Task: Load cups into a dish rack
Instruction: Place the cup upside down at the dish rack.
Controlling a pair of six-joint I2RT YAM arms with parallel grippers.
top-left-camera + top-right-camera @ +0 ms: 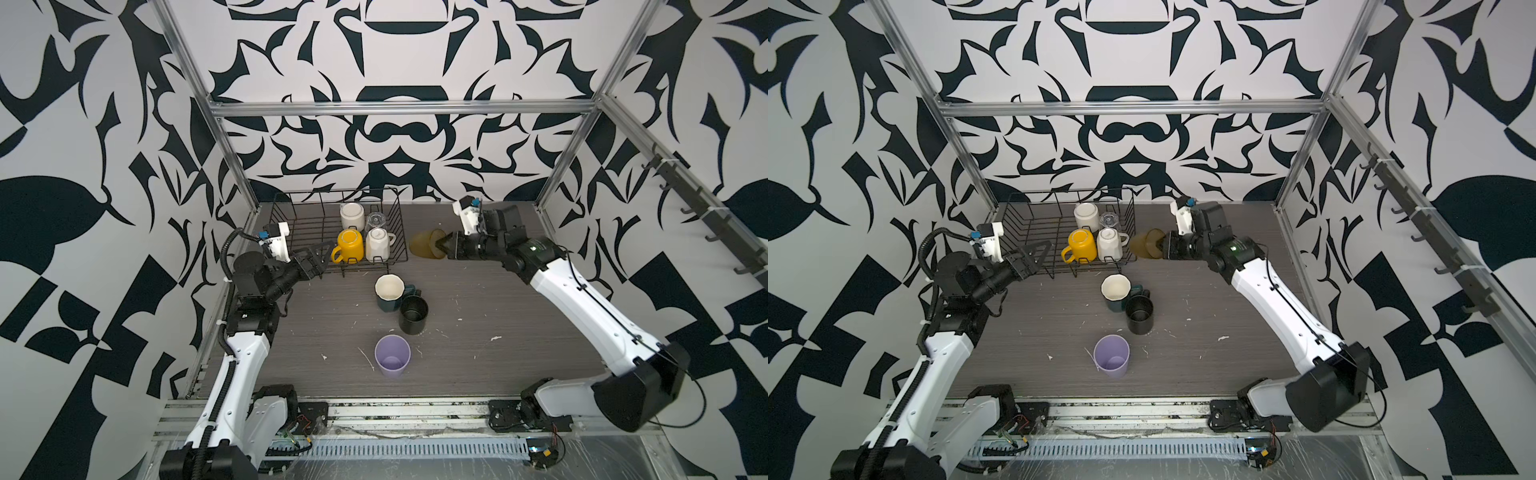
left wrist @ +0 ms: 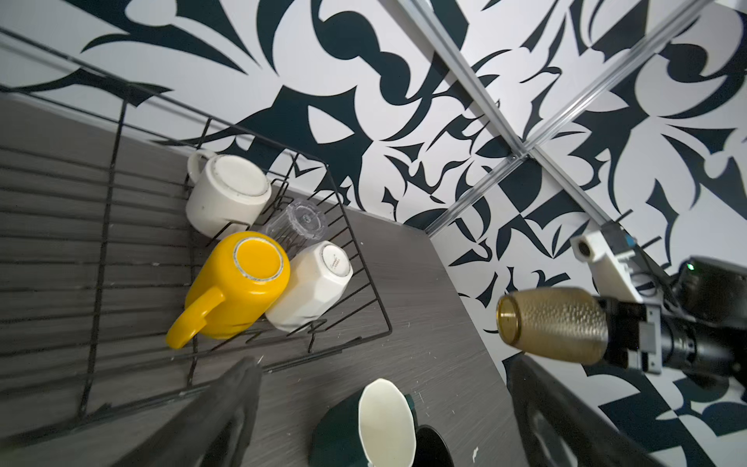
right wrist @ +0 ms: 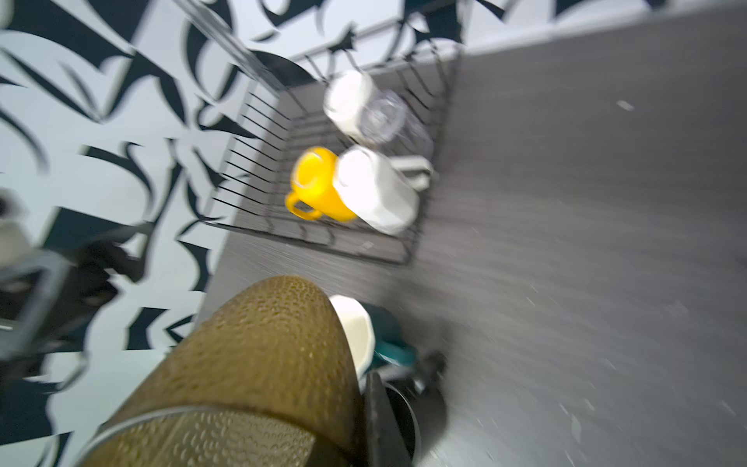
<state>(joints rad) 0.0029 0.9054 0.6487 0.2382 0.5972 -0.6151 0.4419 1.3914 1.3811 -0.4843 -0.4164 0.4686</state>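
Desk (image 1: 478,332): grey wood-grain top, flecked with white scuffs.
Lilac tumbler (image 1: 392,355): nearest the arm bases; upright, mouth up, smooth and matte, standing apart from the other cups.
Black mug (image 1: 413,314): farther back; upright, round, glossy. It stands against the dark-green mug and covers part of that mug's handle.
Dark-green mug (image 1: 390,293): upright, faceted, cream inside, between the black mug and the dish rack's front rail.
Left end effector (image 1: 326,253): jaws spread wide, holding nothing, at the rack's front rail and near the yellow mug's handle.
Right end effector (image 1: 446,245): clamped tight on the mouth end of the amber glass.
Amber glass (image 1: 424,244): brown, dimpled, see-through; held on its side, base toward the rack, just beside the rack's end wall. It does not touch the wire.
Dish rack (image 1: 309,226): black wire, rectangular, raised sides, upright dividers, at the back of the desk.
Yellow mug (image 1: 351,245): inverted in the rack, handle forward.
Cream faceted mug (image 1: 377,244): inverted, touching the yellow mug.
White mug (image 1: 352,215): inverted, behind the yellow one.
Clear glass (image 1: 376,219): inverted, beside the white mug, faint against the wire.
Right wrist view: motion-blurred; rack cups can still be told apart.
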